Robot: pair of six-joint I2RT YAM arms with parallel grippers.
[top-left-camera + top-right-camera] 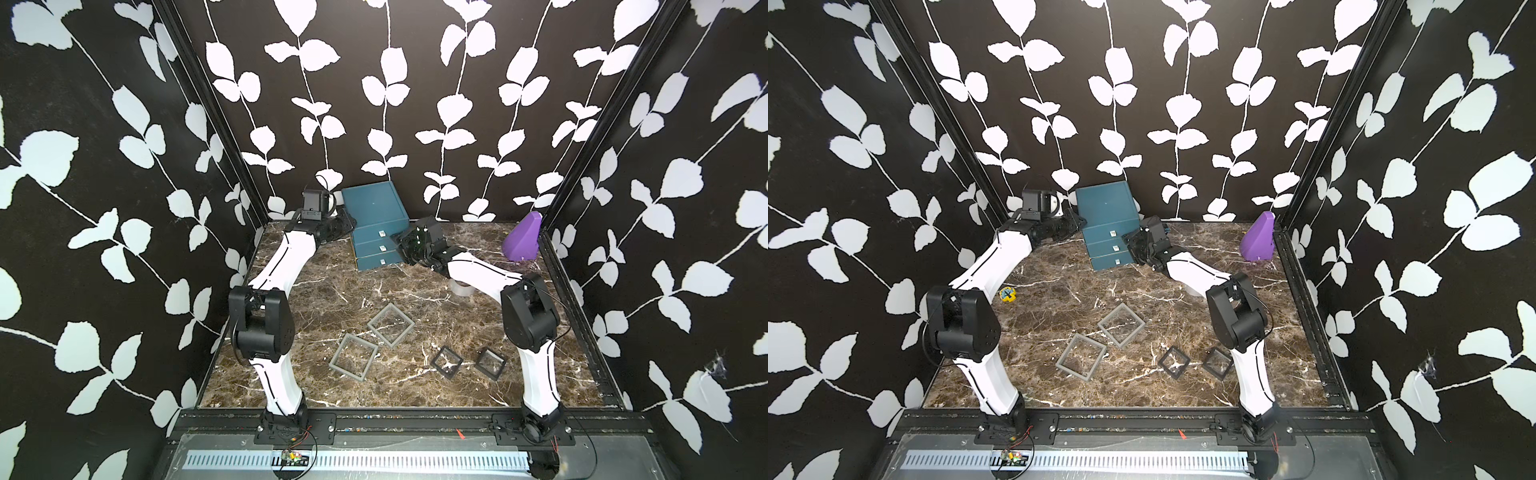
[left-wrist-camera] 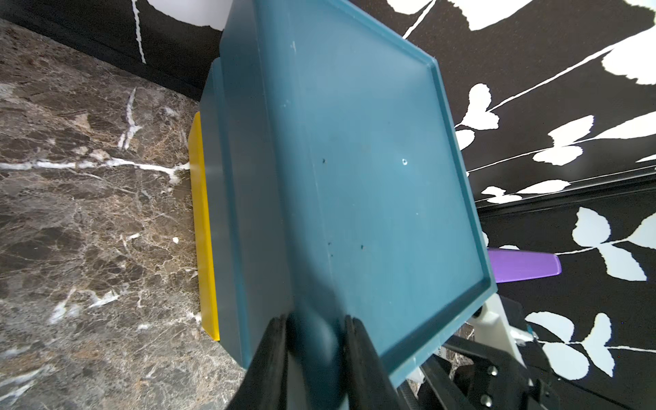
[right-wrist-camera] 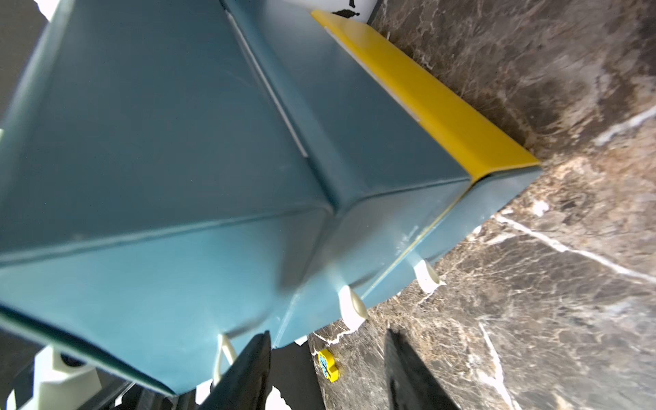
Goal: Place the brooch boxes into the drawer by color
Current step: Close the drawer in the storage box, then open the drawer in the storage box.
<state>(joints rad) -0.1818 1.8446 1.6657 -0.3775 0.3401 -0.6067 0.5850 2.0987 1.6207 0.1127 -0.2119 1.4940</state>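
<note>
The teal chest of drawers (image 1: 374,208) stands askew at the back of the surface (image 1: 316,299), with its three small pulls facing forward. A yellow strip (image 2: 204,227) runs along its lowest edge.

The left jaws pinch the chest's top rim, as the left wrist view shows. The right jaws are spread with nothing between them, just in front of the drawer fronts.

Well in front of the chest lie two grey boxes (image 1: 391,325) (image 1: 353,363), just beside each other, and right of them two black boxes (image 1: 448,362) (image 1: 490,364). A clear tape roll (image 1: 461,287) sits between the chest and the black boxes, partly under the right arm (image 1: 478,270).

A purple wedge (image 1: 521,237) stands to the chest's right. A small yellow-and-blue piece (image 1: 1008,294) lies to its front left.
</note>
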